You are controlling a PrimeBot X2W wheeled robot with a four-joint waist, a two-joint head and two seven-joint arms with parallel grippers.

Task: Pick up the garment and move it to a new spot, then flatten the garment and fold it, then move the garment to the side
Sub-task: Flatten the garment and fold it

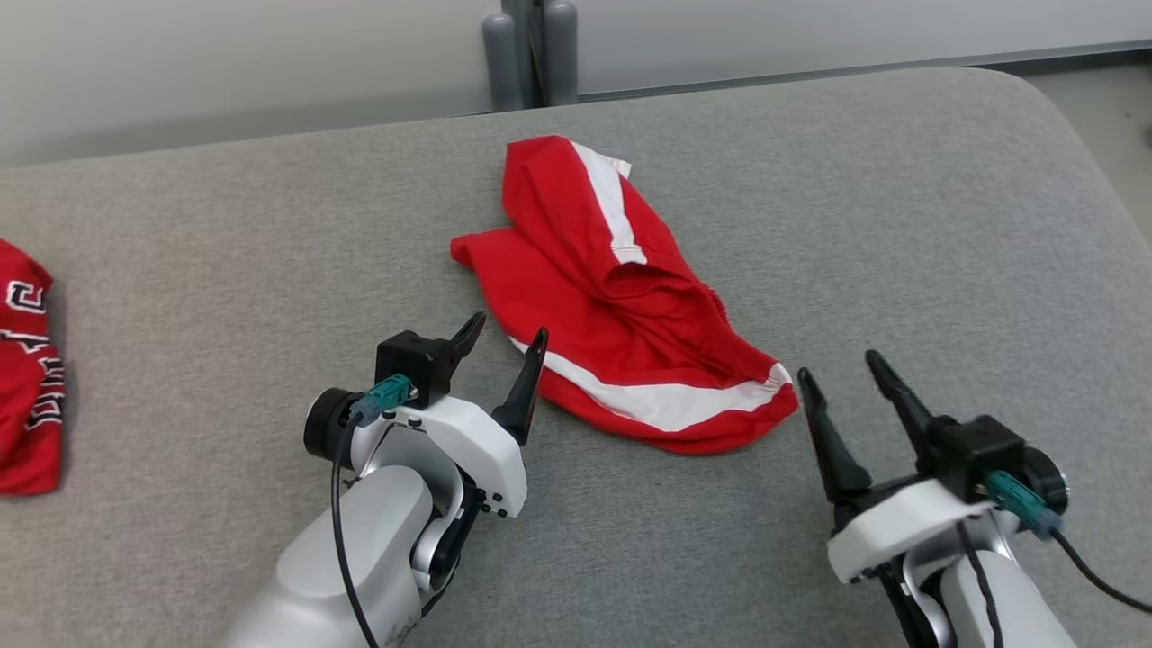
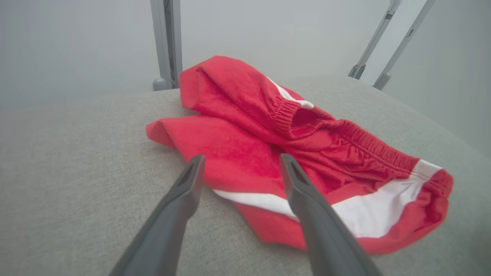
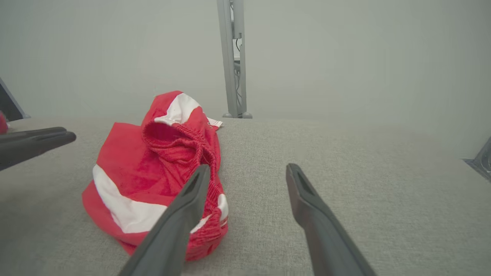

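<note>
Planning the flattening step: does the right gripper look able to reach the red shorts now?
Probably yes: the right gripper, jaws open, sits beside the red shorts, only bare grey surface between.

text: none legible; red cloth (image 1: 27, 378), left edge: white block letters, cut off, unreadable

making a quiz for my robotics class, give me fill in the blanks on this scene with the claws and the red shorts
1. The shorts are red with ____ stripes.
2. The left claw and the right claw are both ____, holding nothing.
3. The shorts lie crumpled on a ____ pad.
4. A lettered garment lies at the robot's far ____.

Missing words: white; open; grey; left
</note>
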